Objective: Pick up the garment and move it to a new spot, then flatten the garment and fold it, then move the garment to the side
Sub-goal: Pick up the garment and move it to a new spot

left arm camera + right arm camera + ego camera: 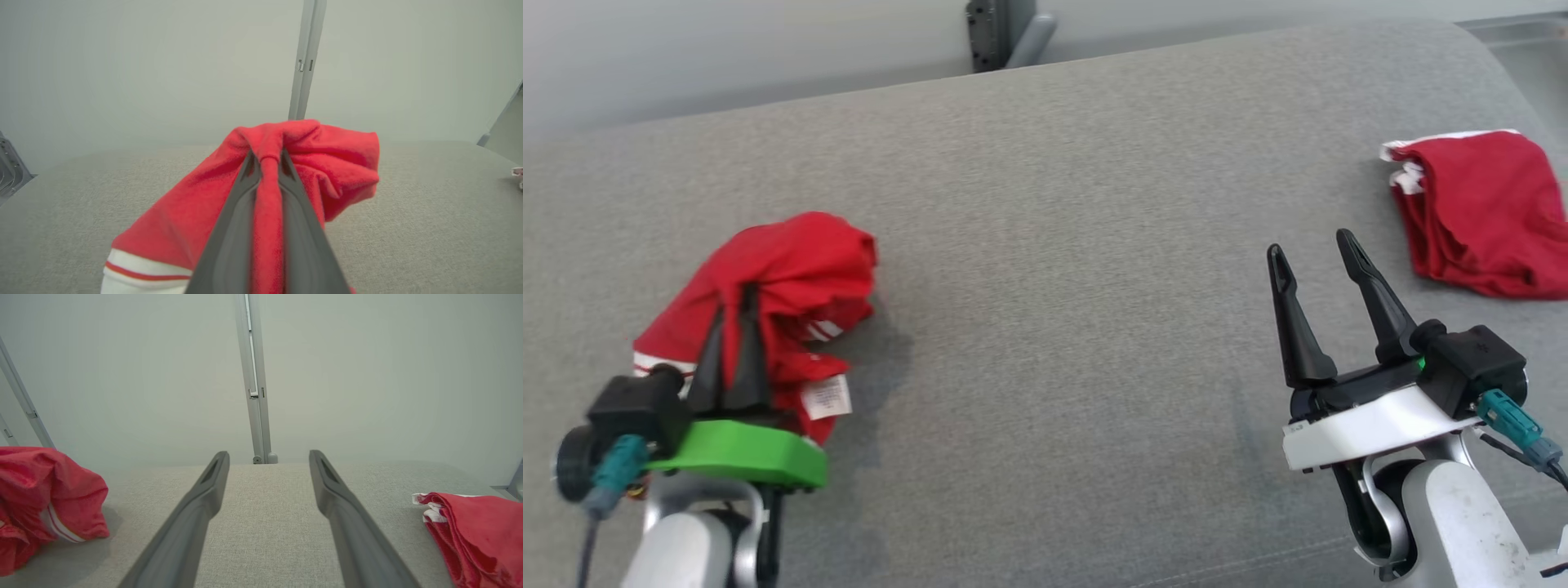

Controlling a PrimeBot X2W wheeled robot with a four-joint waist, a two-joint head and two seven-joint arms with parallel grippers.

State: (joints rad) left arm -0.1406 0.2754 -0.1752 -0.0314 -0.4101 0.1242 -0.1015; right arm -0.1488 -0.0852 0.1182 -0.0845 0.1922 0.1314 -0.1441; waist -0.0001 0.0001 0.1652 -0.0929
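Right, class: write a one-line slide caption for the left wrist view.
Left gripper shut on a crumpled red garment with white stripes, over a grey fabric surface.

No writing can be read. A small white tag [826, 398] on the red garment [792, 269], near the left edge of the surface [1054, 245], carries faint grey print, too blurred to make out.

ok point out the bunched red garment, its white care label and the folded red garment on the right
bunched red garment [792, 261], head view, upper red fabric
white care label [826, 398], head view, middle of the tag
folded red garment [1478, 212], head view, top red layer
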